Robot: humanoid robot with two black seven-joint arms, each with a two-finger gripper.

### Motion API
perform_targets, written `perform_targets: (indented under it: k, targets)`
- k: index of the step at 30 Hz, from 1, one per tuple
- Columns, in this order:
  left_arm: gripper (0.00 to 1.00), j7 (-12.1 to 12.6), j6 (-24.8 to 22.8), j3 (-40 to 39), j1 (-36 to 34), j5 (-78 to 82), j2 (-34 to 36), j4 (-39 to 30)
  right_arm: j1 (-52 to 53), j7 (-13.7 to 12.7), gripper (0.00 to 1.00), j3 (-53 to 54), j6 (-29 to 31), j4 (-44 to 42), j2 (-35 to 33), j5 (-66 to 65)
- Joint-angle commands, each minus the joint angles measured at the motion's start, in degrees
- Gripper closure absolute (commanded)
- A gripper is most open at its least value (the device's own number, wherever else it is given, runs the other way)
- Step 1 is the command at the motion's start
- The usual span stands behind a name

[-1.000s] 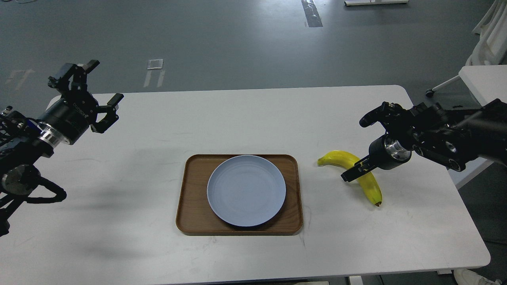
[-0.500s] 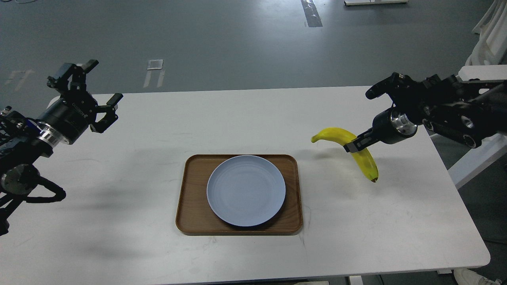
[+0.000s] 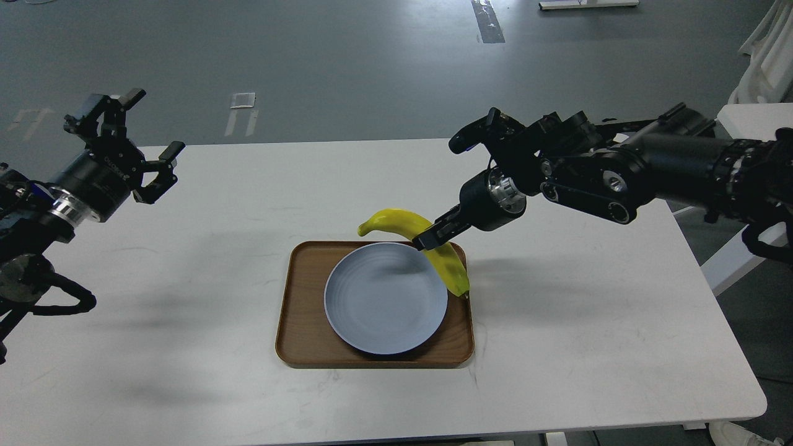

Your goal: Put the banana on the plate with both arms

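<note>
The yellow banana (image 3: 416, 236) hangs in the air over the far right rim of the pale blue-grey plate (image 3: 381, 300), stem end to the left, dark tip down to the right. My right gripper (image 3: 432, 238) is shut on the banana's middle, its arm reaching in from the right above the table. The plate lies on a brown wooden tray (image 3: 297, 337). My left gripper (image 3: 133, 145) is open and empty, held above the table's far left corner, far from the plate.
The white table (image 3: 588, 347) carries only the tray with the plate. A white chair or cart (image 3: 759, 118) stands beyond the table's right far corner. Grey floor lies behind.
My right arm has lifted the banana off the table and carried it left, from right of the tray to over the plate's far right rim. The left arm has shifted slightly left.
</note>
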Motion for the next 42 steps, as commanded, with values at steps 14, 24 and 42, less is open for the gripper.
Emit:
perform_targets:
  k: [14,24,42]
  targets:
    - [0.0,0.0,0.0,-0.3,0.1,0.0,0.1,0.0,-4.3,0.0,0.5,-1.1,0.0,-3.9,5.8,0.3]
    - [0.0,0.0,0.0,-0.4,0.1,0.0,0.1,0.0,-2.2,0.0,0.01,2.4,0.0,-6.0,1.1,7.1]
    - [0.0,0.0,0.0,-0.4,0.5,-0.1,-2.7,0.6,-31.8,0.0,0.0,44.9,-1.8,-6.3,-17.2,40.9]
